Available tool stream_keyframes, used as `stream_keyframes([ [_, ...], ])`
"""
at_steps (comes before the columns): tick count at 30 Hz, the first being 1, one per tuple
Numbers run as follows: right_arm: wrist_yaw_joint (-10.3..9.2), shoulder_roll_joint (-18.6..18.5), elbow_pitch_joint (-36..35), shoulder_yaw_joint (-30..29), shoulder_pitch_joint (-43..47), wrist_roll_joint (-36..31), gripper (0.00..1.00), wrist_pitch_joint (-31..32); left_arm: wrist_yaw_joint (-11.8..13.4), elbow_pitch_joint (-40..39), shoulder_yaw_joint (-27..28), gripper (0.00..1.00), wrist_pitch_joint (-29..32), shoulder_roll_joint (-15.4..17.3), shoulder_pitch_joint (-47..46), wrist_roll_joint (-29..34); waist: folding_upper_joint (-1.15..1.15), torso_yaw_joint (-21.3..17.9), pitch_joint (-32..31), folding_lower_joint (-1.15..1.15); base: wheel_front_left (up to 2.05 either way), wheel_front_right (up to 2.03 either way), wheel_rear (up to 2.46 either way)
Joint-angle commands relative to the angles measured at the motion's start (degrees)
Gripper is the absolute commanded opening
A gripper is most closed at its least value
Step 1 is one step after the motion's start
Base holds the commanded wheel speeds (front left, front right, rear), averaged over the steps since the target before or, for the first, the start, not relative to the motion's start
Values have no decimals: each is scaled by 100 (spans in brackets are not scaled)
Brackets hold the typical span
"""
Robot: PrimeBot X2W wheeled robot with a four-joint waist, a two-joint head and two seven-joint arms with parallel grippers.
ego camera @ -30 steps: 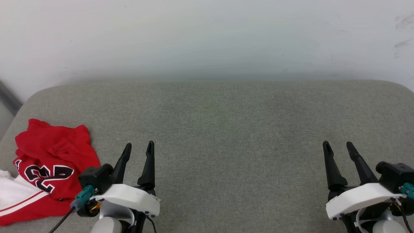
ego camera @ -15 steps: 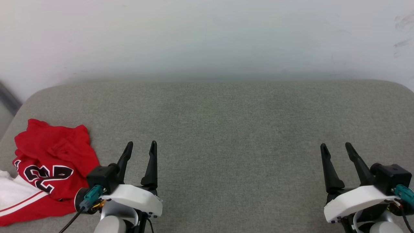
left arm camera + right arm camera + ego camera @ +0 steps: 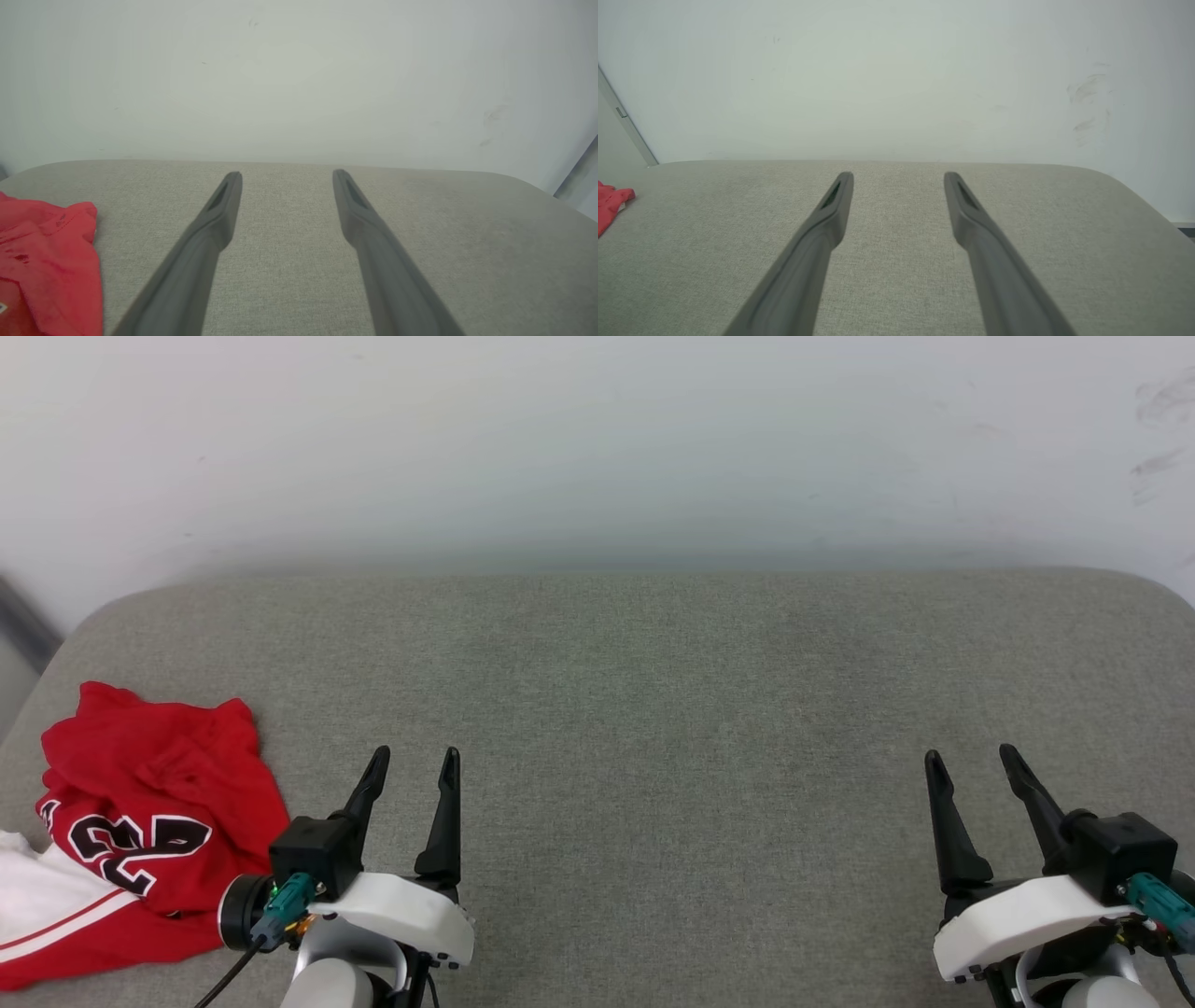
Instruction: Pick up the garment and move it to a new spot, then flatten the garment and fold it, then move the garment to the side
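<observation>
The garment (image 3: 140, 812), a red jersey with a black, white-outlined 23 and a white sleeve, lies crumpled at the near left of the grey cushion. My left gripper (image 3: 415, 763) hovers just right of it, open, nothing between its fingers. In the left wrist view the garment (image 3: 42, 266) fills the lower left, beside the open left gripper (image 3: 287, 176). My right gripper (image 3: 971, 761) stands open at the near right, far from the garment. The right wrist view shows the open right gripper (image 3: 899, 178) and a red corner of the garment (image 3: 609, 205) at the left edge.
The grey fabric cushion (image 3: 653, 691) spreads wide, with rounded far corners. A pale wall (image 3: 597, 448) rises right behind its far edge. A dark vertical strip (image 3: 23, 621) stands at the far left.
My left gripper has shifted slightly right and its wrist has turned a little. The right gripper has barely moved. The garment lies as before.
</observation>
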Motion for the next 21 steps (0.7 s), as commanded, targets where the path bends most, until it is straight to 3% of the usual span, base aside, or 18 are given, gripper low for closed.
stream_keyframes([
  [1, 0, 20, -43, 12, 45, -143, 100, -58, 7, 54, -5, 100, -54, -5, -83, 54, 0, 4, -3, 0, 0, 0, 0],
  [10, -1, 22, -57, 10, 40, -426, 100, -104, 47, 226, -42, 100, -147, -21, -144, 253, 0, 1, -14, 0, 0, 0, 0],
  [21, -1, 22, 52, -33, 15, -248, 100, -153, 90, 441, -46, 100, -137, -27, -228, 79, 0, 60, -24, 0, 0, 0, 0],
])
